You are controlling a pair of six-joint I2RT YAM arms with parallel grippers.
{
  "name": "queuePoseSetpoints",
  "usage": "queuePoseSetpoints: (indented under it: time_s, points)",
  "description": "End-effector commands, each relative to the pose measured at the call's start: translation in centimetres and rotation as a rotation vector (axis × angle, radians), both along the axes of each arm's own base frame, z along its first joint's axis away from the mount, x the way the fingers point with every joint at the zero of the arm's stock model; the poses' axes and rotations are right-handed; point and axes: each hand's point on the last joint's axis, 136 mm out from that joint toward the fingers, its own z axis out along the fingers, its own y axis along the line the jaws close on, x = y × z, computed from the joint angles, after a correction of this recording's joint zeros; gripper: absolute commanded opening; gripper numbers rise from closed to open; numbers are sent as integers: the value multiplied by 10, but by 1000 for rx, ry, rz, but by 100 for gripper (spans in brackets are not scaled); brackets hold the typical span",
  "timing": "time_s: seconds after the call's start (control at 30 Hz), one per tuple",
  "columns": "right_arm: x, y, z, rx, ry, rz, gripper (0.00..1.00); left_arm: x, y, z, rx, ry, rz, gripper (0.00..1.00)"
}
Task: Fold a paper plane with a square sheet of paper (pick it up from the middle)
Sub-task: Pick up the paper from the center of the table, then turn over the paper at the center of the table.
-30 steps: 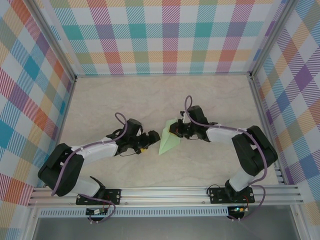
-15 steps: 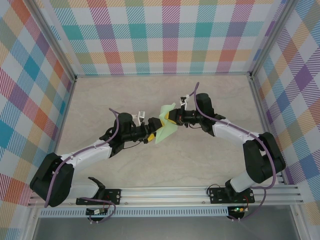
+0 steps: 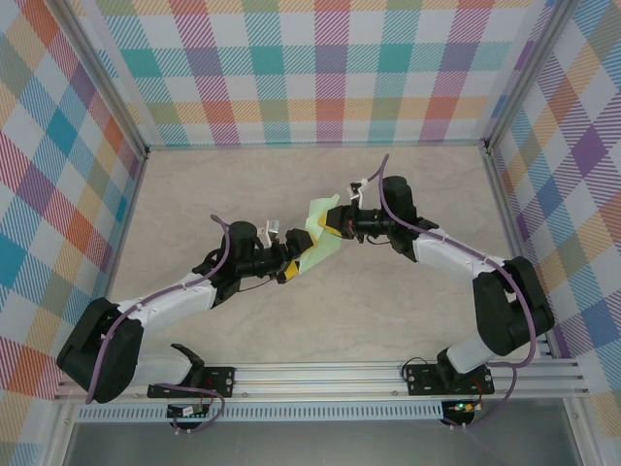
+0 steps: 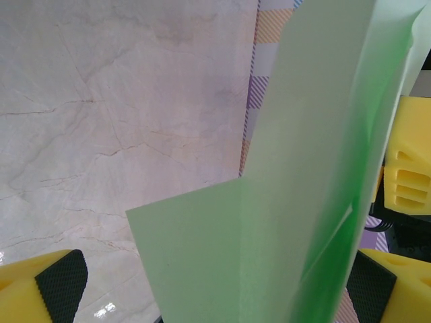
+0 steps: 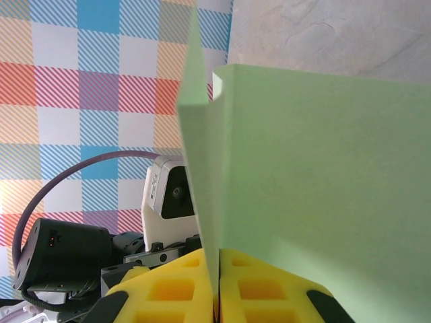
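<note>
Dangling paper plane [image 3: 318,243] is pinched in closed R hand [image 3: 335,225]; L hand [image 3: 291,263] is spread wide, around the paper but not gripping it; creases may be crushed if misclosed.

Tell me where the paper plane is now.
In the top view the paper plane is near the table centre, pinched by the right gripper, with the open left gripper around its nearer end.

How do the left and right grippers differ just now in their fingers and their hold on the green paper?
On the left gripper the fingers stand wide apart, the paper between them unclamped; on the right gripper the fingers are pressed together, pinching the paper. The left gripper meets the paper from its left, the right gripper from its right. Both have yellow fingers.
</note>
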Motion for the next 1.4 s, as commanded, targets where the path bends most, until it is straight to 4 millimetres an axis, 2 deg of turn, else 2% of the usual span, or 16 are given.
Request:
queuePoseSetpoints:
  time_s: [0.0, 0.2, 0.3, 0.4, 0.7, 0.93, 1.03, 1.17, 1.27, 1.37]
  points:
    - [4, 2, 12, 25, -29, 14, 9, 4, 1, 6, -38, -7, 12, 97]
    - [1, 4, -4, 25, 42, 28, 9, 9, -7, 42, -148, -120, -6, 77]
    - [0, 5, -9, 31, 68, 35, 9, 9, -3, 50, -148, -161, 9, 67]
    - [-1, 6, -12, 27, 81, 41, 9, 8, 0, 54, -148, -184, 22, 62]
    - [-8, 6, -15, 37, 93, 79, 9, 13, 6, 44, -97, -168, 62, 43]
    - [-12, 5, -17, 20, 86, 91, 12, 14, 6, 41, -64, -162, 58, 19]
    - [-13, 1, -21, -30, 84, 77, 24, 14, 7, 37, -24, -163, 49, 8]
    - [-10, -21, -28, -200, 25, -24, 47, 13, 21, 16, 180, -148, 43, 6]
    - [-8, -50, -39, -390, -8, -129, 63, 11, 48, -1, 438, -143, 44, 7]
    - [-10, -77, -50, -533, -25, -206, 73, 8, 85, -14, 745, -118, 34, 8]
